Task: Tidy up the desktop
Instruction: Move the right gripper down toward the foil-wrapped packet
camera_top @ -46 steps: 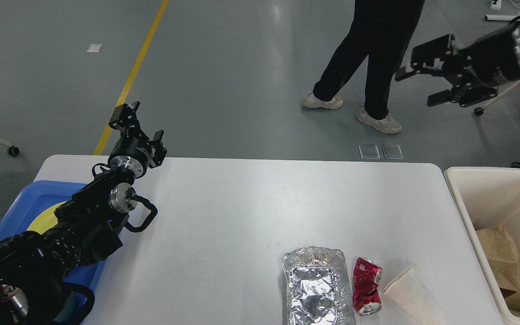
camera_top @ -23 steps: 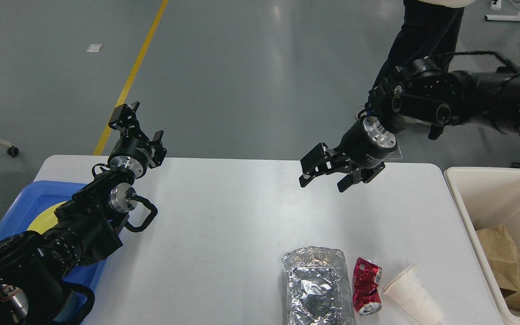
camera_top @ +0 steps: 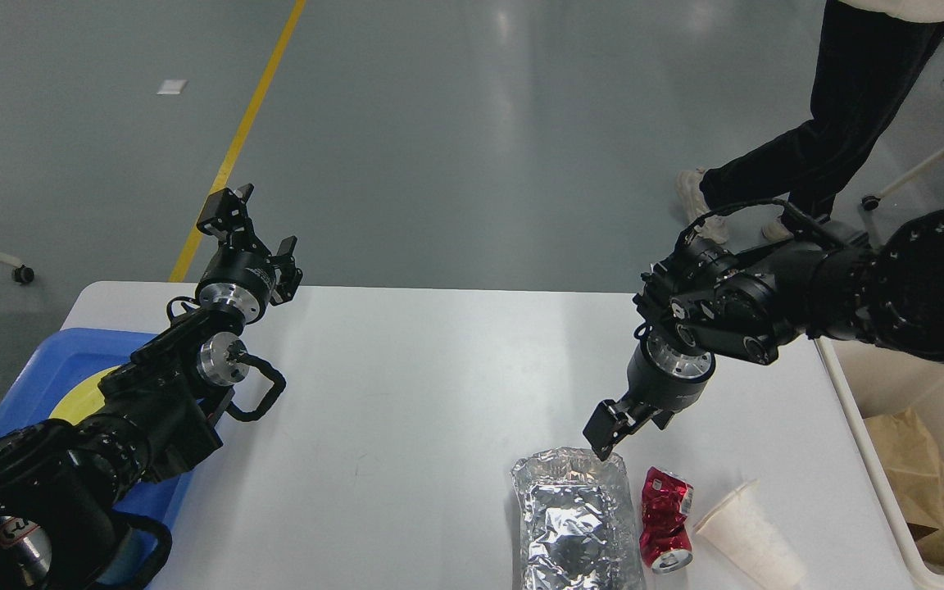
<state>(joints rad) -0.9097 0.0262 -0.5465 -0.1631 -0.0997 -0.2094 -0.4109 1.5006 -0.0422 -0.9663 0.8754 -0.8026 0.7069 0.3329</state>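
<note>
The white desktop (camera_top: 439,377) fills the middle of the head view. Near its front edge lie a crumpled foil tray (camera_top: 574,520), a crushed red can (camera_top: 667,520) and a white paper cup (camera_top: 751,537) on its side. My right gripper (camera_top: 628,426) points down just above the far rim of the foil tray, with its fingers apart and nothing between them. Beyond the table's far left corner my left gripper (camera_top: 252,223) is raised over the floor, open and empty.
A blue tray (camera_top: 38,369) holding a yellow plate (camera_top: 91,393) sits at the left edge under my left arm. A cream bin (camera_top: 931,442) with brown paper inside stands off the right edge. A person (camera_top: 841,106) walks on the floor behind.
My right arm has swung in from the upper right and dropped to the foil tray. The person has walked to the right. The left arm has stayed still.
</note>
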